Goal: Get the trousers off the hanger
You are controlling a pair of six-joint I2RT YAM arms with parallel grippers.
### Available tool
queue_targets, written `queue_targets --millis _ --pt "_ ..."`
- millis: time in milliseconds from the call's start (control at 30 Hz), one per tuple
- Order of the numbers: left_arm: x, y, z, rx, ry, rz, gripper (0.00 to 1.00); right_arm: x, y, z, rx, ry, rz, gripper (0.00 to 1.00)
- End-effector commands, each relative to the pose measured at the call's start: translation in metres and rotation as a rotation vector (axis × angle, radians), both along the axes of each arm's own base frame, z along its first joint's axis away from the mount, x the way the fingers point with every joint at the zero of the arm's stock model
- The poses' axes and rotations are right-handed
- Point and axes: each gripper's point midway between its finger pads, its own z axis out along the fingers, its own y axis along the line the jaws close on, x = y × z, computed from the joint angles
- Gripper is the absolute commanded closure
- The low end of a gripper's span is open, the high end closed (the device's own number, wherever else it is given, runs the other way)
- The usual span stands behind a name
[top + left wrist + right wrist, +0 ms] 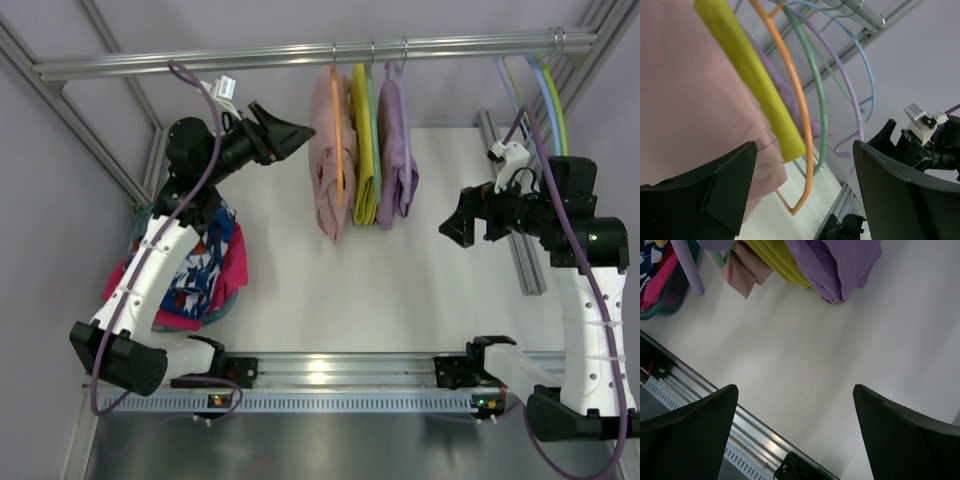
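Observation:
The pale pink trousers [328, 165] hang folded over the orange hanger [341, 130] on the rail, leftmost of three garments. My left gripper [298, 135] is raised just left of them, open. In the left wrist view the trousers [690, 95] fill the left side, and the orange hanger's [799, 105] lower corner lies between the fingers of the left gripper [804, 170], touching neither. My right gripper [455, 225] hangs open to the right of the garments, nothing in it. In the right wrist view that gripper [795, 410] looks down on the white table, with the trousers' lower end [742, 270] at the top.
A yellow garment [365, 150] on a green hanger and a lilac garment [398, 160] hang right beside the trousers. The metal rail [300, 55] spans the back. Spare blue and green hangers [548, 95] hang at far right. A basket of colourful clothes [205, 270] sits at the left.

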Motion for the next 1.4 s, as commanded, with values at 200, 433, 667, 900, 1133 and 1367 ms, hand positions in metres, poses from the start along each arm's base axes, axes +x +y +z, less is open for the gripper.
queue_targets --millis 200,433,667,900,1133,1367 --pt "0.000 -0.062 0.021 -0.123 -0.115 -0.077 0.20 0.014 0.007 0.020 0.001 -0.096 0.021 0.01" --pt "-0.011 -0.095 -0.006 -0.122 -0.043 -0.158 0.25 0.017 0.008 0.014 0.001 -0.088 0.026 0.01" --pt "-0.014 -0.105 -0.004 -0.207 0.054 -0.188 0.37 0.012 0.008 0.016 -0.001 -0.103 0.028 0.01" --pt "-0.025 -0.097 0.052 -0.318 0.043 -0.193 0.75 0.010 0.004 0.017 -0.021 -0.115 0.020 0.01" --pt "-0.034 -0.084 0.117 -0.414 -0.023 -0.179 1.00 0.013 0.006 0.017 -0.010 -0.114 0.020 0.01" --pt "-0.022 -0.072 0.156 -0.507 0.011 -0.106 1.00 0.012 0.005 0.020 -0.017 -0.121 0.019 0.00"
